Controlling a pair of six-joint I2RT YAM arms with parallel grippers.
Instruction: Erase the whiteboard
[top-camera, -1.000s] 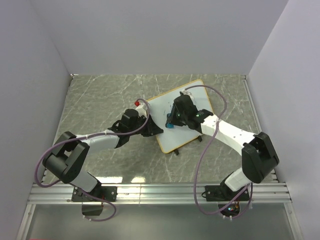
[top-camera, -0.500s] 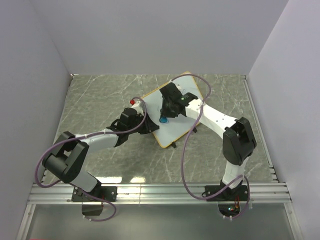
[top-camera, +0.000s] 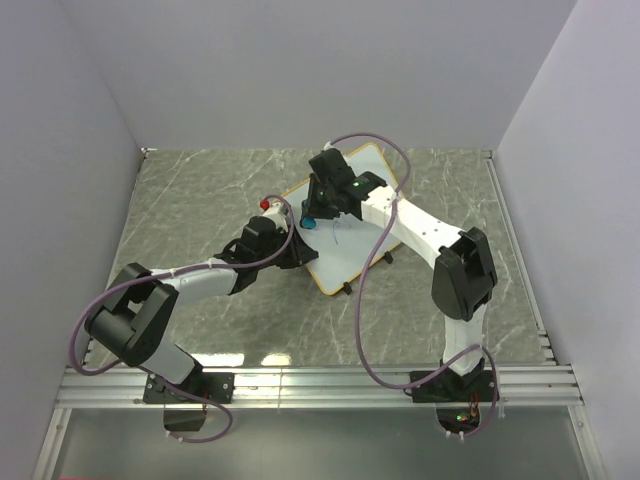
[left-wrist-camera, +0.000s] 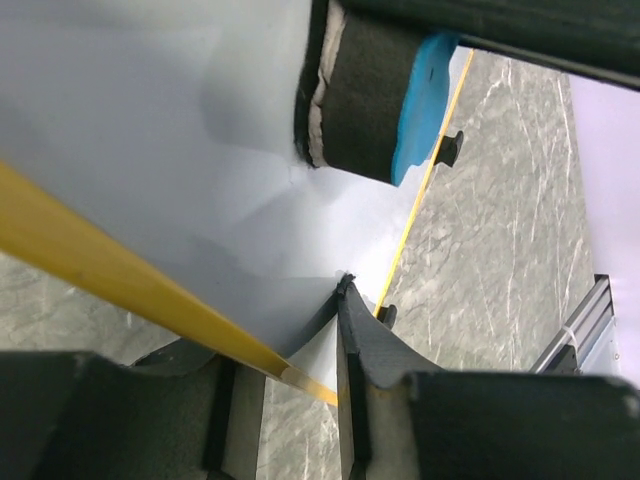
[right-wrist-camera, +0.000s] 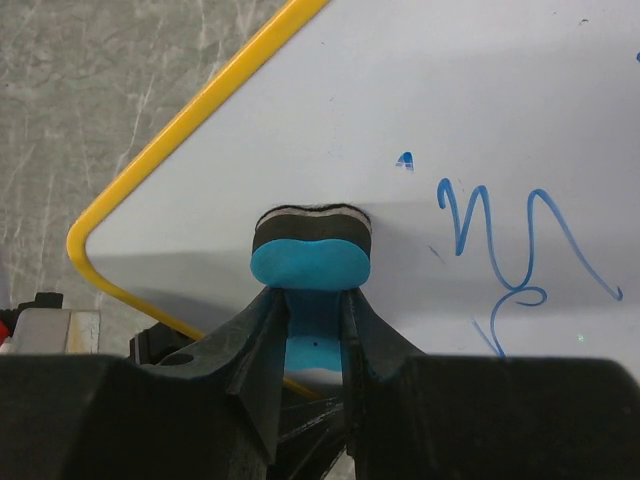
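Note:
The whiteboard (top-camera: 335, 258), white with a yellow frame, lies slantwise on the table, with blue writing (right-wrist-camera: 510, 250) on it. My right gripper (top-camera: 312, 213) is over its far left corner, shut on the blue eraser (right-wrist-camera: 310, 262). The eraser's dark felt (right-wrist-camera: 310, 225) presses on the white surface to the left of the writing. My left gripper (top-camera: 293, 252) is shut on the whiteboard's left edge. In the left wrist view the yellow frame (left-wrist-camera: 120, 270) runs slantwise between the fingers, and one fingertip (left-wrist-camera: 347, 290) rests on the white face. The eraser (left-wrist-camera: 420, 100) shows just beyond.
The grey marbled table (top-camera: 200, 190) is walled on three sides. A metal rail (top-camera: 320, 385) runs along the near edge. Two black feet (top-camera: 347, 288) stick out from the board's near edge. Purple cables (top-camera: 385, 260) loop over both arms.
My right arm has swept the eraser up and to the left across the board to its far left corner. The board has slid up-left and turned a little. The left arm has barely moved.

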